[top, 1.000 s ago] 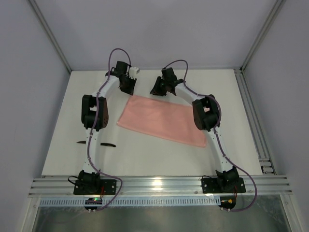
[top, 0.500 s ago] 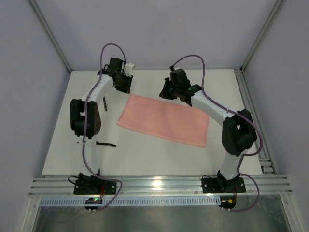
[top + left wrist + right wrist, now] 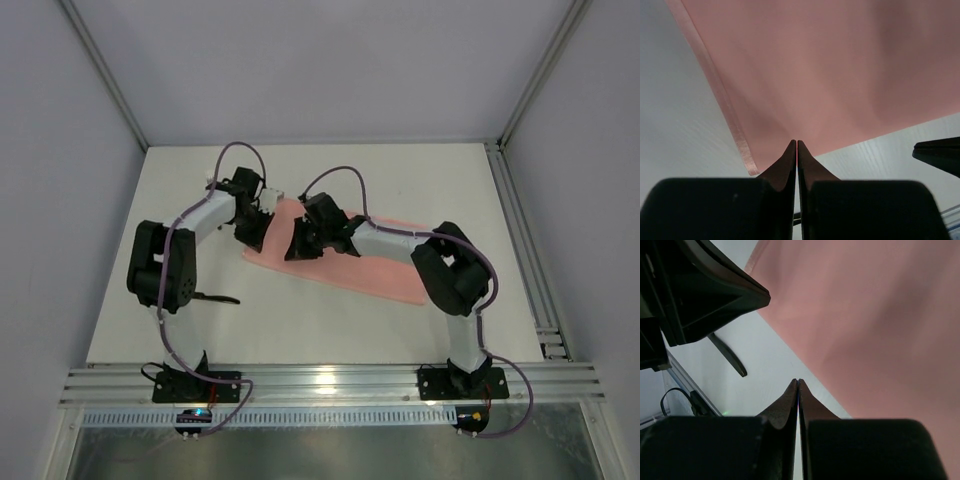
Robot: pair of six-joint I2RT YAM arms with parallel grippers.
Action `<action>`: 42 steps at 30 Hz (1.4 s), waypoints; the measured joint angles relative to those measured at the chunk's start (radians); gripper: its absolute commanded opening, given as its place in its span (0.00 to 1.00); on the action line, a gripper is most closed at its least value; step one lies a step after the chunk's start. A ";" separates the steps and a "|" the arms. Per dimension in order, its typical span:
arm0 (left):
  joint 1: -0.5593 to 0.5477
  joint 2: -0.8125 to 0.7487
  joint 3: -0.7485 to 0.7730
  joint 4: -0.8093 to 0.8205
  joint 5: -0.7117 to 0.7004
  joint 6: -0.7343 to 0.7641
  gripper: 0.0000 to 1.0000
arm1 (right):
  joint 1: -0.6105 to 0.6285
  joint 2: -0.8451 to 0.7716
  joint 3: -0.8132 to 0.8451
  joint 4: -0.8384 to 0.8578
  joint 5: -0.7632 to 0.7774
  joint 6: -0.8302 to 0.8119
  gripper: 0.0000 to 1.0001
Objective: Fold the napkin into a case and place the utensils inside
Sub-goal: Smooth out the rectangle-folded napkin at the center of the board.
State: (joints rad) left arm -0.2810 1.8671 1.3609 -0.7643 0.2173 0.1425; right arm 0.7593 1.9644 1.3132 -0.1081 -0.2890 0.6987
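The salmon-pink napkin (image 3: 370, 265) lies flat on the white table as a long rectangle, and no wedge-shaped case shows. My left gripper (image 3: 250, 235) is shut and hangs over the napkin's left end; in its wrist view the closed tips (image 3: 797, 142) sit above the napkin (image 3: 815, 75) edge. My right gripper (image 3: 298, 245) is shut just to its right, with its tips (image 3: 798, 380) over the napkin (image 3: 880, 315) near its edge. One black utensil (image 3: 215, 297) lies left of the napkin and also shows in the right wrist view (image 3: 727, 355). The other utensil is hidden.
The left arm's elbow (image 3: 160, 270) hangs over the table's left side near the utensil. The right arm's elbow (image 3: 455, 270) is over the napkin's right end. An aluminium rail (image 3: 320, 385) runs along the near edge, and grey walls enclose the table.
Both grippers have come from the napkin's far edge toward me and closer together, to over its left part. The napkin has not visibly moved.
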 measured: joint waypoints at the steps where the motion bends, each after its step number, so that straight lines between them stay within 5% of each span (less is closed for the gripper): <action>1: 0.001 0.014 -0.005 0.000 -0.014 0.000 0.02 | 0.003 0.016 0.009 0.011 -0.004 0.011 0.04; 18: 0.003 0.095 0.001 0.033 -0.082 0.000 0.02 | -0.007 0.145 -0.015 0.135 -0.004 0.113 0.04; 31: 0.012 0.090 -0.011 0.068 -0.085 0.007 0.01 | -0.140 -0.248 -0.500 0.113 0.080 0.167 0.04; 42: 0.014 0.074 -0.034 0.103 -0.084 0.030 0.02 | -0.389 -0.676 -0.821 -0.099 0.172 0.204 0.04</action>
State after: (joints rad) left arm -0.2665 1.9415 1.3273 -0.6613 0.1337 0.1726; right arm 0.3698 1.2888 0.4927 -0.2073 -0.1169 0.9028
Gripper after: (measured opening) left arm 0.016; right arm 0.037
